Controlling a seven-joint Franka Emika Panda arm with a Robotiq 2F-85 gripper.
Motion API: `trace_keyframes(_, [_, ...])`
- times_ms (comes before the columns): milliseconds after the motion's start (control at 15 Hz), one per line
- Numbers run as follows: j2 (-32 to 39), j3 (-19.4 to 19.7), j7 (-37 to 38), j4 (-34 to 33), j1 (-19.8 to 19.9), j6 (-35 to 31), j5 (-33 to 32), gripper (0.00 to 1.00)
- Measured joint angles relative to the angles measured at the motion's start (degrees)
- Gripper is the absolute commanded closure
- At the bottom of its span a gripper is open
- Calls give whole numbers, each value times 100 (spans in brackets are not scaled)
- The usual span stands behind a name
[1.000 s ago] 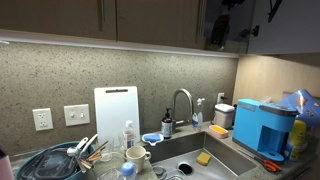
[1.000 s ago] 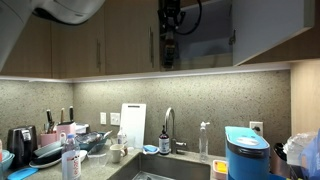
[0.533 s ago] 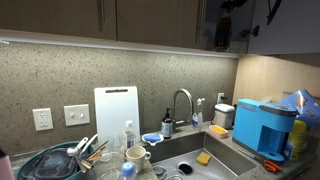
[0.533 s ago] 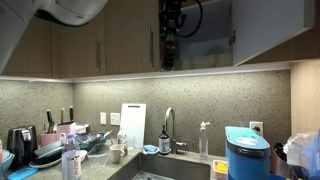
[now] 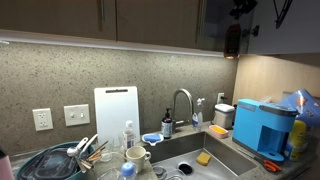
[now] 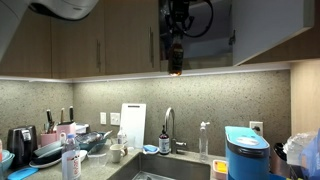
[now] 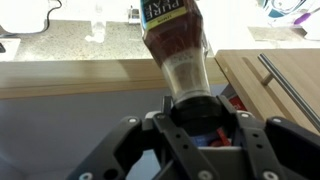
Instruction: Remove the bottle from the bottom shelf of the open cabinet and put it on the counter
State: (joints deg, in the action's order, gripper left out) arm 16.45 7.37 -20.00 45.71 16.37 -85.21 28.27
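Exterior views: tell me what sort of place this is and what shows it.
Most likely a kitchen, perhaps a home or office kitchenette. In an exterior view there is a steel sink with a curved tap, brown wall cabinets above, and a pile of dishes beside the sink.

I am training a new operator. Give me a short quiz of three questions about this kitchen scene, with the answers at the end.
1. True or false: the bottle stands on the counter.
2. In the wrist view, the jaws are closed on: A) a mug, B) the bottle's neck, C) the tap.
3. Fill in: the board leaning against the wall is coloured ____.
Key: 1 false; 2 B; 3 white.
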Motion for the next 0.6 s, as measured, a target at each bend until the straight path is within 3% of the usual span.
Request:
trace_keyframes(267, [-77, 41, 0, 139, 6, 0, 0, 53])
trace_keyframes(333, [-77, 41, 0, 140, 4, 0, 0, 78])
trace_keyframes(600, [-43, 39, -74, 174, -12, 0, 0, 78])
